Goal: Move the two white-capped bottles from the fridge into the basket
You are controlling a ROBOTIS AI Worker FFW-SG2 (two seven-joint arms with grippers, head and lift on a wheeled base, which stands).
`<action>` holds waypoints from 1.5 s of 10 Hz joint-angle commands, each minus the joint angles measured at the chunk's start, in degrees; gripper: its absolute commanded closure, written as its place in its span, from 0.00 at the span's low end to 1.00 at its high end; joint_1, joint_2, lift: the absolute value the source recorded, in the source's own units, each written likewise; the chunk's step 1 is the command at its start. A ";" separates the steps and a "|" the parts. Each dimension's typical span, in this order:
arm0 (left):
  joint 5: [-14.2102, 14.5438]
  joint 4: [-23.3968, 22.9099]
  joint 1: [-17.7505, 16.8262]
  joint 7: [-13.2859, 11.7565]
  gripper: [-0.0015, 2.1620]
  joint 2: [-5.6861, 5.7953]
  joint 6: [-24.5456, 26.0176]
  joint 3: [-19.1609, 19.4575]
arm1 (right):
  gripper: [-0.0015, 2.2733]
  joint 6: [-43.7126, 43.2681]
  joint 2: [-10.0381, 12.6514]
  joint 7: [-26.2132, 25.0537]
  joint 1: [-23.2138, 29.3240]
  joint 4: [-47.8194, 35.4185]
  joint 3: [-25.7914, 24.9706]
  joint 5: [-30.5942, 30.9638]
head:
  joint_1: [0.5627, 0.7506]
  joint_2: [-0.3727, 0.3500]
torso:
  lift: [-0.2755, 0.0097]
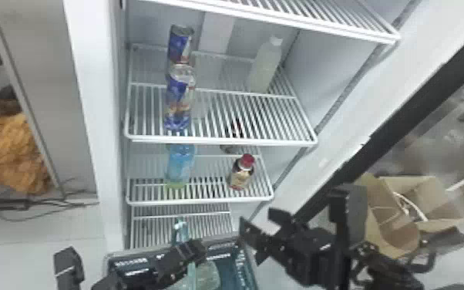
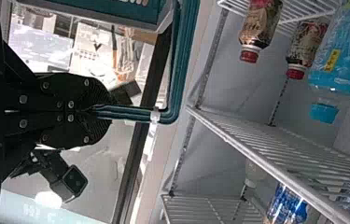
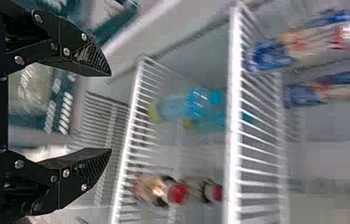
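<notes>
One white-capped bottle [image 1: 266,65] stands at the back right of the fridge's upper visible shelf; its pale bottle [image 2: 255,172] also appears past a rack in the left wrist view. My left gripper [image 1: 189,254] is over the teal basket [image 1: 131,262] below the shelves. In the left wrist view, that gripper [image 2: 93,111] is shut on the basket handle [image 2: 130,113]. A pale translucent object [image 1: 208,275] lies inside the basket. My right gripper [image 1: 256,222] is beside the basket's right end, and in the right wrist view the gripper [image 3: 110,112] stands open with nothing between its fingers.
Blue cans [image 1: 179,96] line the left of the bottle's shelf [image 1: 219,142]. Blue bottles [image 1: 180,166] and red-capped bottles [image 1: 241,173] stand one shelf lower. The fridge's side wall [image 1: 88,96] rises at left; a cardboard box [image 1: 389,220] is at right.
</notes>
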 commanded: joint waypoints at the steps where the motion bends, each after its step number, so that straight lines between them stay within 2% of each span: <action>1: 0.00 0.00 0.00 0.00 0.54 0.00 0.00 0.00 | 0.23 -5.30 0.36 -0.75 0.14 -1.23 -0.99 1.53 | 0.70 0.03 | 0.97; 3: 0.00 0.00 0.00 0.00 0.54 0.00 0.14 -0.12 | 0.23 -15.28 0.97 -3.03 -0.57 -0.11 -1.79 1.53 | 0.70 0.03 | 0.97; 6: 0.00 0.00 0.00 0.00 0.54 0.09 0.14 -0.23 | 0.23 -29.35 1.50 -3.74 -4.93 7.35 -1.91 0.84 | 0.70 0.03 | 0.97; 9: 0.11 0.00 0.28 0.00 0.54 0.00 0.14 -0.23 | 0.22 -38.49 2.03 -6.29 -9.14 13.39 0.38 0.39 | 0.70 0.03 | 0.97; 15: 0.23 0.00 0.42 0.00 0.54 0.00 0.00 -0.46 | 0.15 -48.61 3.70 -8.31 -18.71 28.30 3.12 0.50 | 0.70 0.03 | 0.97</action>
